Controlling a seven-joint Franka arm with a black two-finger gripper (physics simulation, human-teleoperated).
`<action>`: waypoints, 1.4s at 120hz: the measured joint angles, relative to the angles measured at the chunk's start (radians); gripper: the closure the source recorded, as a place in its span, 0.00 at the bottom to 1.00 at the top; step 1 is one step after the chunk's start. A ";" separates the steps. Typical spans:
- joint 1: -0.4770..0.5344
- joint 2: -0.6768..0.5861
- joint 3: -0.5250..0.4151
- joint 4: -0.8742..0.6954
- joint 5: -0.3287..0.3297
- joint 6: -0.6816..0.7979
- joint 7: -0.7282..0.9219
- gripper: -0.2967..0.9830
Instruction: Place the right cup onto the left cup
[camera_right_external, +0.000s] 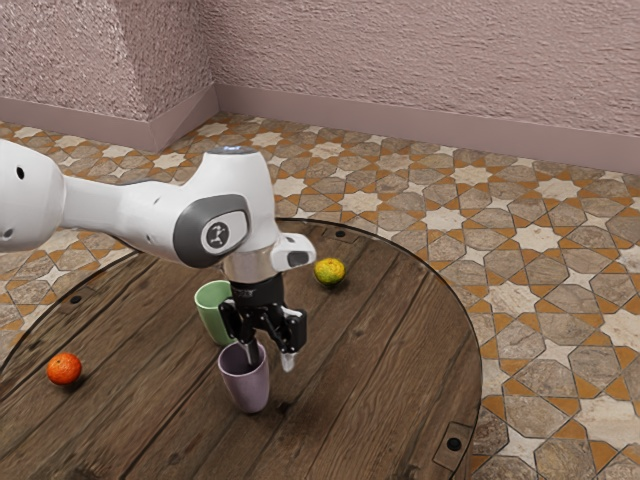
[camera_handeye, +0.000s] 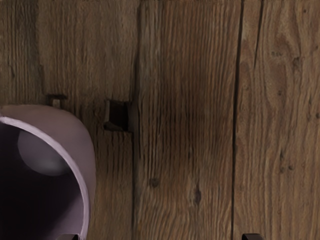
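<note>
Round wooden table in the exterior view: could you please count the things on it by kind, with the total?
Cups: 2 (smooth purple cup, smooth green cup)
Fruits: 2 (round orange-red fruit, round yellow-green fruit)
Total: 4

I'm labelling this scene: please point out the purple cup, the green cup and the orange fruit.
Purple cup (camera_right_external: 248, 390): exterior view, outer wall.
Green cup (camera_right_external: 213, 322): exterior view, outer wall.
Orange fruit (camera_right_external: 65, 368): exterior view, peel.
</note>
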 joint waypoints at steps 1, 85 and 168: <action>0.002 0.001 0.000 0.000 0.000 0.000 -0.001 0.46; 0.045 0.104 0.008 0.021 0.015 0.054 -0.036 0.78; 0.032 0.048 0.065 0.205 0.130 -0.139 -0.069 0.85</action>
